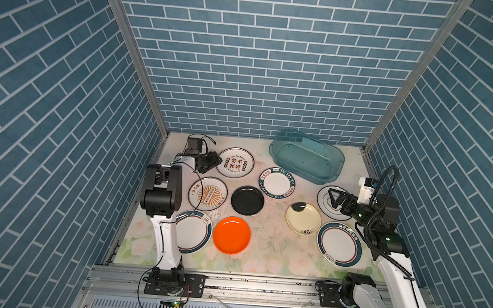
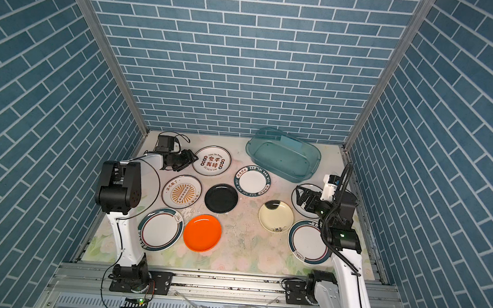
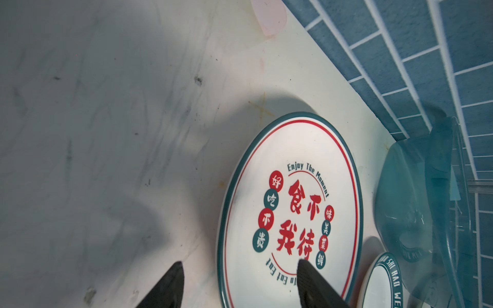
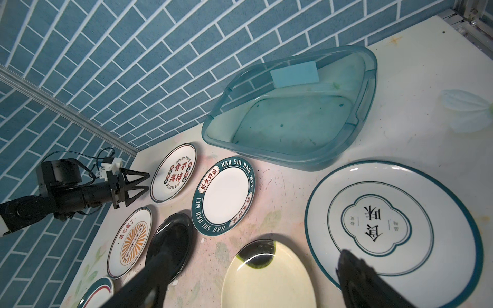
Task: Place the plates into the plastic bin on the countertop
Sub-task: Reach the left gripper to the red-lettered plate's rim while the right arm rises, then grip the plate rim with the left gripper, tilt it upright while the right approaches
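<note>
Several plates lie flat on the countertop (image 1: 262,240). My left gripper (image 1: 219,160) (image 3: 240,262) is open across the left rim of the white plate with red characters (image 1: 235,166) (image 3: 290,192): one finger is over the plate, the other over the bare top. My right gripper (image 1: 332,199) (image 4: 254,253) hangs open and empty above the ringed white plate (image 1: 323,210) (image 4: 394,221), next to the cream plate (image 1: 303,218). The teal plastic bin (image 1: 304,162) (image 4: 293,120) stands empty at the back right.
Between the arms lie a black plate (image 1: 247,200), an orange plate (image 1: 232,235), a sunburst plate (image 1: 208,194), a lettered teal-rimmed plate (image 1: 277,183) and teal-rimmed white plates at the front left (image 1: 192,231) and front right (image 1: 339,244). Blue brick walls enclose three sides.
</note>
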Controlling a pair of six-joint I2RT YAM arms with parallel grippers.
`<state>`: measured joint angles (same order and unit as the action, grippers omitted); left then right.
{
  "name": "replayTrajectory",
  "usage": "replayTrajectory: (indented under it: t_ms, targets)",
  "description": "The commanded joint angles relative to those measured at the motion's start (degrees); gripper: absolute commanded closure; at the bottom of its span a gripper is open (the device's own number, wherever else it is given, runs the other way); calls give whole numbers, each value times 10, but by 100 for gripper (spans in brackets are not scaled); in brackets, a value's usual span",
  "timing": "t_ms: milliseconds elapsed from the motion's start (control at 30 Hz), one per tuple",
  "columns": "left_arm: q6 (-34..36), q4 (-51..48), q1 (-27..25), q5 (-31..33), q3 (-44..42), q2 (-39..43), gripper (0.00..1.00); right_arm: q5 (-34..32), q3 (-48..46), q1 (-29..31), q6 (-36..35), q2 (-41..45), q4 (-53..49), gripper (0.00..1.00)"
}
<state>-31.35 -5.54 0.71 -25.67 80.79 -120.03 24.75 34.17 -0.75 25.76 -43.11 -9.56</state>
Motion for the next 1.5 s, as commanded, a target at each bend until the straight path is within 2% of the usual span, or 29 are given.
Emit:
replayTrajectory:
  t_ms: [0, 333, 533, 733, 967, 1033, 1133, 1233, 1367, 1433, 1467]
  targets:
    - [-4, -9, 6, -7, 23, -19, 32, 11, -13, 1, 21, 7, 5, 3]
    - [-28, 17, 7, -40, 42, -62, 47, -1, -31, 2, 32, 17, 18, 3]
    - [-8, -9, 7, -20, 49, -72, 52, -7, -39, 2, 37, 14, 28, 3]
    - [8, -25, 7, -5, 56, -79, 66, -13, -35, 2, 35, 14, 22, 3]
    - [18, -37, 7, -4, 65, -86, 73, -20, -42, 2, 45, 10, 31, 3]
    - [21, -41, 7, -4, 67, -86, 77, -22, -43, 2, 51, 9, 31, 4]
    - [21, -43, 7, -4, 69, -87, 78, -25, -42, 2, 54, 9, 30, 4]
    - [22, -46, 7, -1, 70, -86, 86, -27, -41, 2, 56, 12, 29, 4]
    - [18, -43, 7, -6, 72, -85, 90, -31, -39, 2, 61, 12, 25, 4]
    - [16, -42, 7, -13, 73, -83, 99, -33, -37, 2, 66, 11, 23, 5]
    - [17, -42, 7, -19, 72, -80, 100, -37, -33, 2, 70, 12, 17, 5]
